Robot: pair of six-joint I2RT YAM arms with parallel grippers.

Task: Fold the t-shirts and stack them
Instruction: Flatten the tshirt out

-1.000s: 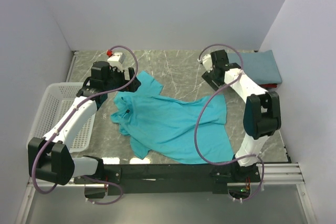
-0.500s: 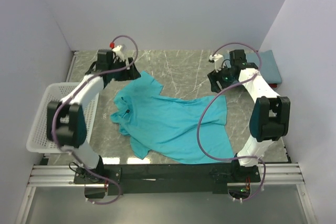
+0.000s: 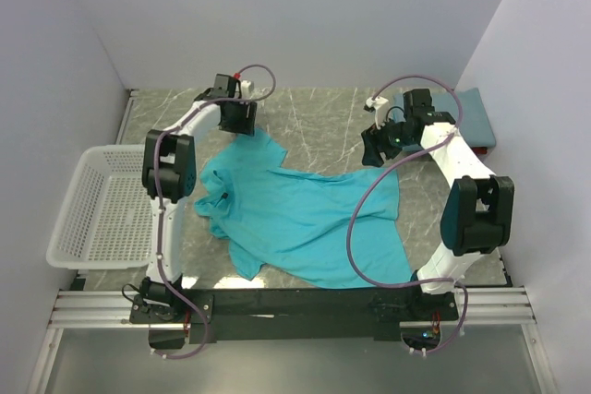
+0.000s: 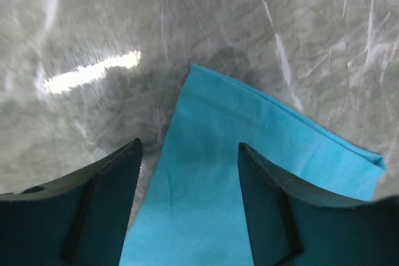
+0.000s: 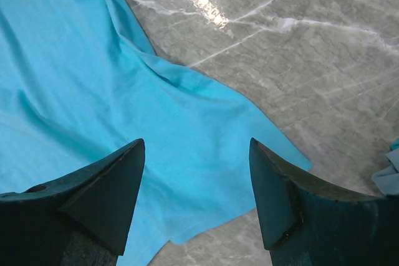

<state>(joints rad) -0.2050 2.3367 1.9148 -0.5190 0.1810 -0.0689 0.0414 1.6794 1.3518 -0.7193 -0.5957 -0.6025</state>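
Observation:
A teal t-shirt (image 3: 305, 219) lies spread and rumpled on the marble table, collar toward the left. A slate-blue t-shirt (image 3: 468, 113) sits folded at the back right corner. My left gripper (image 3: 242, 119) hovers over the teal shirt's far left sleeve. In the left wrist view the gripper (image 4: 189, 147) is open, and the sleeve (image 4: 249, 154) runs between its fingers unpinched. My right gripper (image 3: 378, 150) hangs over the shirt's far right corner. It is open in the right wrist view (image 5: 196, 144), with the cloth corner (image 5: 206, 147) below the gap.
A white mesh basket (image 3: 102, 205) stands at the table's left edge. Purple-grey walls close in the table on three sides. A black rail (image 3: 295, 302) with the arm bases runs along the near edge.
My left arm lowered to the far edge of the teal shirt, and its jaws narrowed. My right gripper shifted slightly left toward the shirt's corner.

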